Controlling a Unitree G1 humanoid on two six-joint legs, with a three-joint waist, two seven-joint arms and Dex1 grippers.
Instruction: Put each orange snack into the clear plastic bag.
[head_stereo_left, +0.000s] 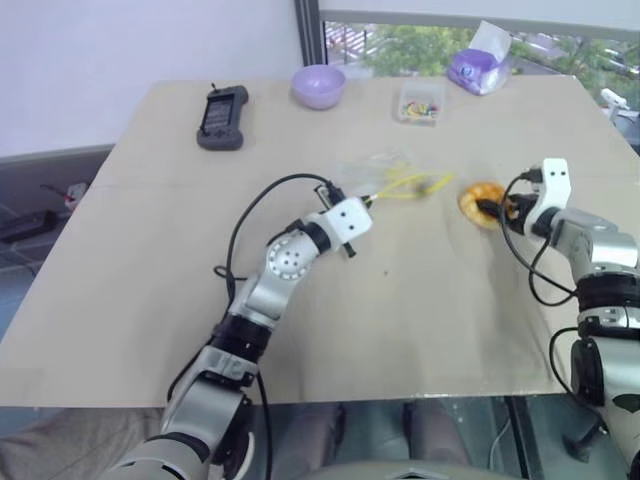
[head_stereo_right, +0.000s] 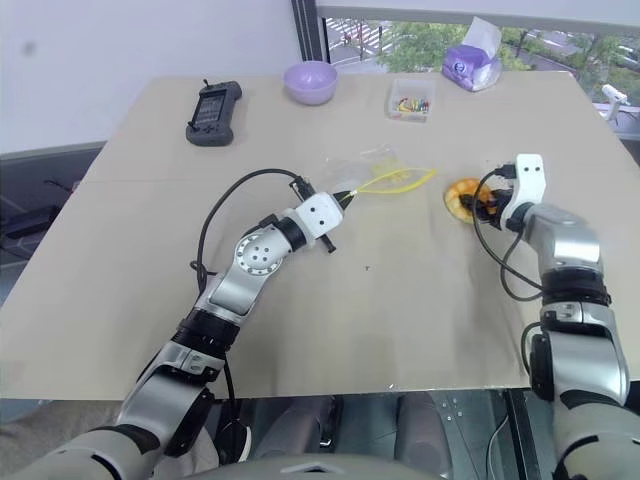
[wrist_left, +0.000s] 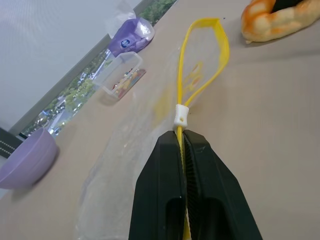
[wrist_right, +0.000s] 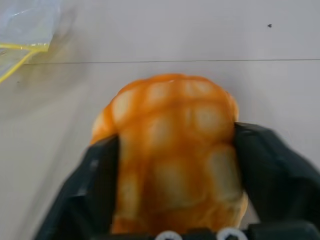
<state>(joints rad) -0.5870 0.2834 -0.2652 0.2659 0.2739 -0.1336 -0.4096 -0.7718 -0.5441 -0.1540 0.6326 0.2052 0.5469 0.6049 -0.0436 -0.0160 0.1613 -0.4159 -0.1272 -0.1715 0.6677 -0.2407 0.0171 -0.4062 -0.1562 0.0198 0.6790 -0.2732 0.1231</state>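
The orange snack (wrist_right: 170, 150), a domed bun with a crosshatch top, lies on the table right of centre (head_stereo_left: 478, 200). My right gripper (head_stereo_left: 497, 207) reaches it from the right, and its black fingers (wrist_right: 100, 185) press against both sides of the bun. The clear plastic bag (head_stereo_left: 385, 170) lies flat at the table's middle, its yellow strip (wrist_left: 200, 60) looped open toward the bun. My left gripper (wrist_left: 182, 134) is shut on that yellow strip, holding the bag's edge just above the table (head_stereo_right: 348, 196).
Along the far edge of the table (head_stereo_left: 150, 300) stand a purple bowl (head_stereo_left: 318, 85), a small clear box of colourful bits (head_stereo_left: 420, 102) and a purple tissue pack (head_stereo_left: 478, 68). A black handheld device (head_stereo_left: 222, 117) lies at the far left.
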